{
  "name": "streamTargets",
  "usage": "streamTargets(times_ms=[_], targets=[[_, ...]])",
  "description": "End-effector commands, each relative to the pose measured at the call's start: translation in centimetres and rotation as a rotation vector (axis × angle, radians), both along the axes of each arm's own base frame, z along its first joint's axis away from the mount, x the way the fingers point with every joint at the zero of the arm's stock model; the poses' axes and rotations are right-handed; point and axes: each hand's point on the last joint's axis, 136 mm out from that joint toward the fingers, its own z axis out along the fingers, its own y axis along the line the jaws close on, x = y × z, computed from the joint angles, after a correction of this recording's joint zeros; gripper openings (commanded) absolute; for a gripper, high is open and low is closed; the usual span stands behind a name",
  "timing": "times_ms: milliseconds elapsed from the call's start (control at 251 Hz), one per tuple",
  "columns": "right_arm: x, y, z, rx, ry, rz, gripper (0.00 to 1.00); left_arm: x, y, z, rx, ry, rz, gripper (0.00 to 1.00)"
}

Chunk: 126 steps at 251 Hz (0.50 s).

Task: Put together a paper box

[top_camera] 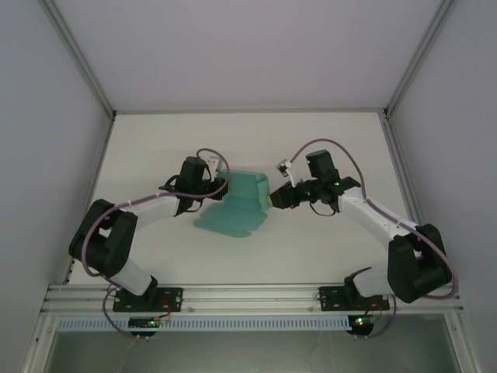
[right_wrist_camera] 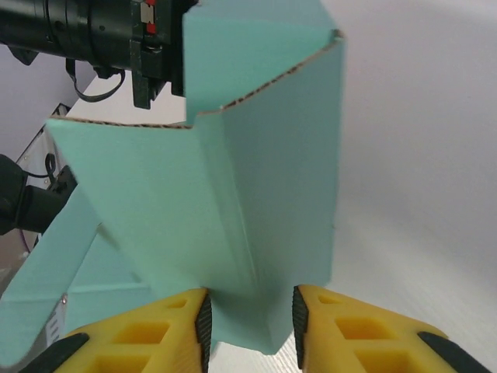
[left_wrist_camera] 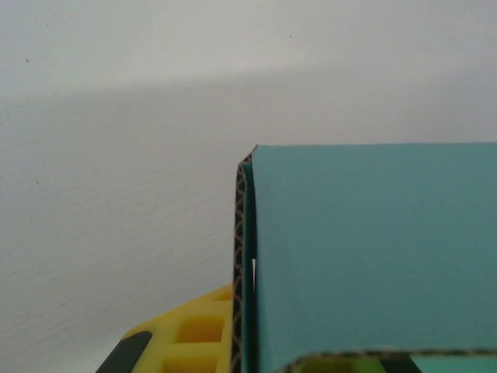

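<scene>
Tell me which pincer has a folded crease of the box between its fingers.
The right pincer: its yellow fingers flank the paper box's creased fold. The left pincer is clamped on a flat panel's edge instead.

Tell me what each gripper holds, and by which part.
The left gripper clamps the paper box by a panel's edge. The right gripper straddles a folded flap; whether it grips cannot be told.

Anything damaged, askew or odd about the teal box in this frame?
Nothing stands out. The paper box is half-folded, the back and side walls upright, the front panel unfolded; no tears show. The left gripper clamps one edge; the right gripper straddles a fold.
</scene>
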Motion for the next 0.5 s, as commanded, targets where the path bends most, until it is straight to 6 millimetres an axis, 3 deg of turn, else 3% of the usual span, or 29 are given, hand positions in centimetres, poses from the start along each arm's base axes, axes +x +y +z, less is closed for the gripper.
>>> streamTargets(times_ms=[0, 176, 327, 499], targets=[[0.2, 1.3, 0.1, -0.021, -0.029, 0.048, 0.35, 0.3, -0.9, 0.6, 0.011, -0.025, -0.028, 0.0], [2.9, 2.3, -1.1, -0.103, -0.065, -0.079, 0.35, -0.1, -1.4, 0.5, 0.063, -0.05, -0.038, 0.0], [6.2, 0.8, -2.8, -0.253, -0.124, -0.325, 0.36, -0.3, -1.7, 1.1, 0.071, -0.068, -0.037, 0.0], [7.5, -1.0, -4.0, -0.34, -0.176, -0.482, 0.4, -0.9, -2.0, 1.2, 0.087, -0.079, -0.049, 0.0]])
